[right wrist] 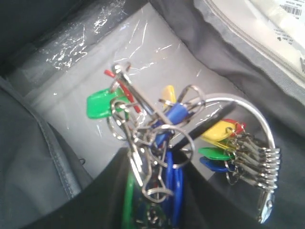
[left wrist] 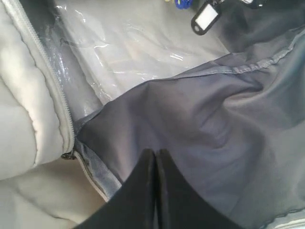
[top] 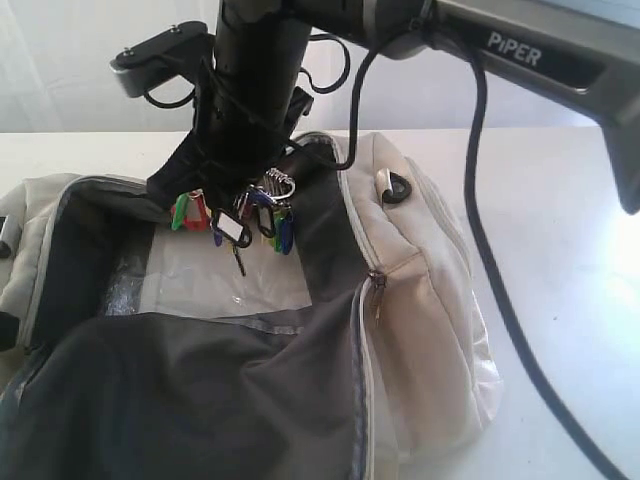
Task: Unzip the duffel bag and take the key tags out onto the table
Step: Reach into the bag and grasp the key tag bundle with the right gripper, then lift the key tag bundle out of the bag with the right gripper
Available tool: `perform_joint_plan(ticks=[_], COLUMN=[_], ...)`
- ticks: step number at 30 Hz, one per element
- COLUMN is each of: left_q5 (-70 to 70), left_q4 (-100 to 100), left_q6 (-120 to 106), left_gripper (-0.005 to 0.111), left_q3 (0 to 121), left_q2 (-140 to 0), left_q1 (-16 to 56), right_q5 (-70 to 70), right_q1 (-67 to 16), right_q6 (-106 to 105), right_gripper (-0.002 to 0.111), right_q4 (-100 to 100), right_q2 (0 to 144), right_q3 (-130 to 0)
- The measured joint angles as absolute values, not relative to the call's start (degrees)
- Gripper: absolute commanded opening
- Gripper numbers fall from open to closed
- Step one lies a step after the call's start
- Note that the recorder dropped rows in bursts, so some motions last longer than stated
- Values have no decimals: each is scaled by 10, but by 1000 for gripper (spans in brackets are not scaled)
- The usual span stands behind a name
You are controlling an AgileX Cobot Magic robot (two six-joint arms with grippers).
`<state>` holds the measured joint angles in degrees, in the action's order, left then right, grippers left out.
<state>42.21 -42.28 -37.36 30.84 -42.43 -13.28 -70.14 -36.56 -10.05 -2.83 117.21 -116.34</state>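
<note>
Dark lining (top: 180,400) folds open across the lower frame; at upper centre the right pincer (top: 238,185) grips the key tags (top: 245,220), dangling inside the duffel bag (top: 430,300) for lift-out, while the left pincer (left wrist: 155,181) sits closed.

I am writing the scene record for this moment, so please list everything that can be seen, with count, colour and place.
duffel bag: one, cream-beige with dark grey lining, lying unzipped on the table
table: one, white, under the bag
key tags: one bunch, blue, green, red, yellow and black on silver rings, hanging above the bag's open inside
plastic sheet: one, clear, on the floor of the bag
cable: one, black, hanging down across the table, to the right of the bag
left gripper: one, black, shut and empty, over the dark lining
right gripper: one, black, shut on the key tags, above the bag opening
</note>
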Motion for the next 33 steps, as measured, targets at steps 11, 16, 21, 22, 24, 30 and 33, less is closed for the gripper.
perform_joint_plan(ticks=[11,16,21,22,24,30,33], left_q5=[402,400,400,400,400,400,400], left_q4=[-422,-422,-422,-422,-422,-421,-421], left_q6=[-374,-374,-375,-375,-376,-376,-376], left_gripper=[0,0,0,0,0,0,0], left_q3=[303,303,302,302,302,302,302], left_q2=[-424,-424,-424,-424,-424,-424,-424], left_q1=[-133,-133,-133,-133,-133,-133,-133], right_q5=[-702,-703,-703,-703,-703,-705,-704], right_q1=[-366,-366,-366,-366,-366,-358,-339], right_q6=[-101,-101,-100,-98,-96,-90,-89], right_gripper=[0,0,0,0,0,0,0], right_q4=[-26,-6,26,29,30,36,36], right_q2=[1109,1072,1052,1048,1041,1017,996], right_q3=[-1163,-1163,-1163,-1163,-1163,-1163,-1145])
